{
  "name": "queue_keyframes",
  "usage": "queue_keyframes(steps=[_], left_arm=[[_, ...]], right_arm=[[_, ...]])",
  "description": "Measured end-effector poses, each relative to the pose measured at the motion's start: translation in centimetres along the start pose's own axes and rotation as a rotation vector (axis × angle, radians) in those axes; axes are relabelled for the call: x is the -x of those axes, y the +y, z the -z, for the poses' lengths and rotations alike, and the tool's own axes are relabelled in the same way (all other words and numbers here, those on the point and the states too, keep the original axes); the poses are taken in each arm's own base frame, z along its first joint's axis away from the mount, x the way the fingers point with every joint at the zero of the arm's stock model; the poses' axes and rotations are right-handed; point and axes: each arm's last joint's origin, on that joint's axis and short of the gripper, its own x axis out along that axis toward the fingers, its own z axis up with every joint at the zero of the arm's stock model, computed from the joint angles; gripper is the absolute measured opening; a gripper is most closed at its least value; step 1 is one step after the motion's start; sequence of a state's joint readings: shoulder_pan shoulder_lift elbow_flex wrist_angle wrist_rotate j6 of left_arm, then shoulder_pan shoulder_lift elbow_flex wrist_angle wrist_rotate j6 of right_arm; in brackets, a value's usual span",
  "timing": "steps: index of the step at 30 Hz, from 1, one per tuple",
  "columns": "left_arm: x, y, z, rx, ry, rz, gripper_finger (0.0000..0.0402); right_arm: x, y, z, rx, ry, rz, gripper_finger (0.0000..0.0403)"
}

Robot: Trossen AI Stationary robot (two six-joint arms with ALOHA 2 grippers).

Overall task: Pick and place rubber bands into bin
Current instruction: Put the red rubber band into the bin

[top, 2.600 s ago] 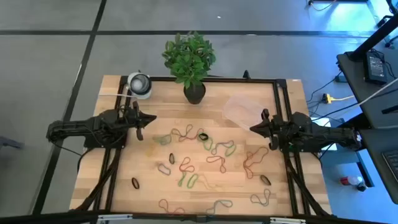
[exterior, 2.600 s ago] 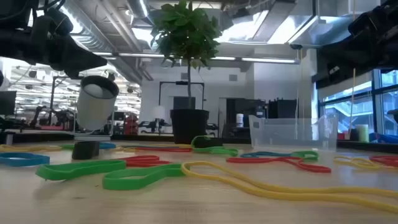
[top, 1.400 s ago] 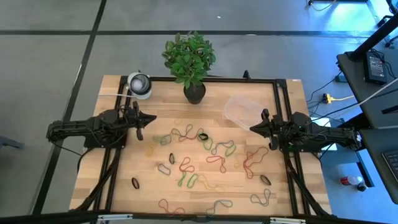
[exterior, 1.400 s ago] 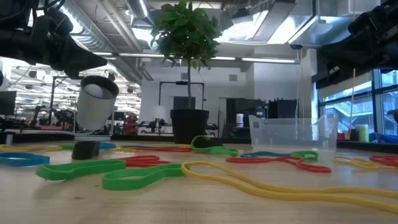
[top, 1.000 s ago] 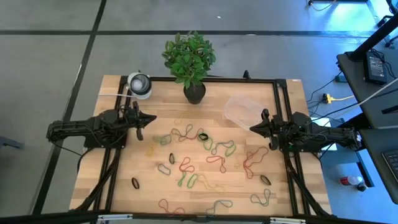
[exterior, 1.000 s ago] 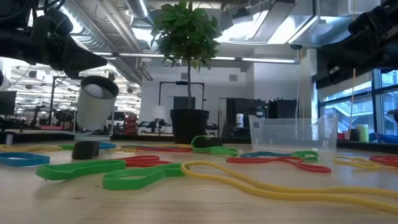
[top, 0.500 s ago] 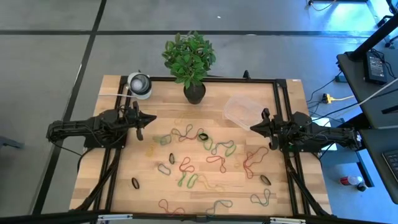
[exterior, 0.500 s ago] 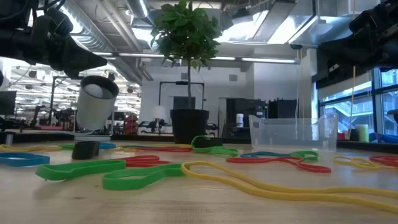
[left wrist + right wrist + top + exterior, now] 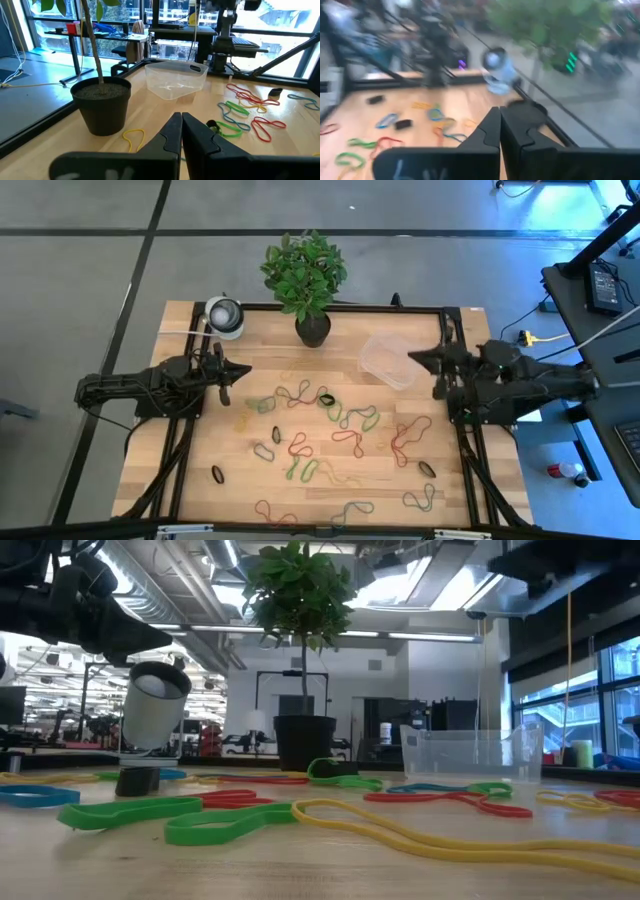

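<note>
From above I see the rubber bands (image 9: 330, 430) scattered mid-table, the bin (image 9: 388, 361) just beside the right gripper (image 9: 415, 361). Left gripper (image 9: 240, 370) waits left. In each wrist view I see the fingers pressed together, empty.

Table (image 9: 200, 450): rubber bands (image 9: 320, 425), bin (image 9: 385, 360), pot (image 9: 312, 330).

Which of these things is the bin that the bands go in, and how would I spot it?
Start at the potted plant at the table's far edge. The bin sits on the wood between the pot and the right tool, which hangs at its edge. It is the only see-through thing there: a shallow clear tub with rounded corners, unlike the black pot or the round white-and-grey object.
</note>
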State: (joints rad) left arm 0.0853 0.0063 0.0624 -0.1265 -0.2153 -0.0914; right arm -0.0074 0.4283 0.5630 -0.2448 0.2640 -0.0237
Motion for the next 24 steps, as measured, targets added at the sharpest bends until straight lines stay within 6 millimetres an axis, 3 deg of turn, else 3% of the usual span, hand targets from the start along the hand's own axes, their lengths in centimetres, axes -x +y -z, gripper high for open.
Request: queue_keyframes(steps=[5, 11, 18, 24], left_arm=[[0.0, 0.0, 0.0, 0.000, 0.000, 0.000, 0.0006], [0.0, 0.0, 0.0, 0.000, 0.000, 0.000, 0.0006], [0.0, 0.0, 0.0, 0.000, 0.000, 0.000, 0.0006], [0.0, 0.0, 0.0, 0.000, 0.000, 0.000, 0.0006]], right_arm=[[-3.0, 0.9, -4.0, -0.035, 0.249, 0.117, 0.0001], [-7.5, 3.3, -6.3, -0.082, 0.543, 0.149, 0.0001], [-11.9, 7.2, -6.5, -0.056, 0.766, 0.156, 0.0001], [-14.7, 10.1, -4.9, -0.007, 0.916, 0.033, 0.0019]])
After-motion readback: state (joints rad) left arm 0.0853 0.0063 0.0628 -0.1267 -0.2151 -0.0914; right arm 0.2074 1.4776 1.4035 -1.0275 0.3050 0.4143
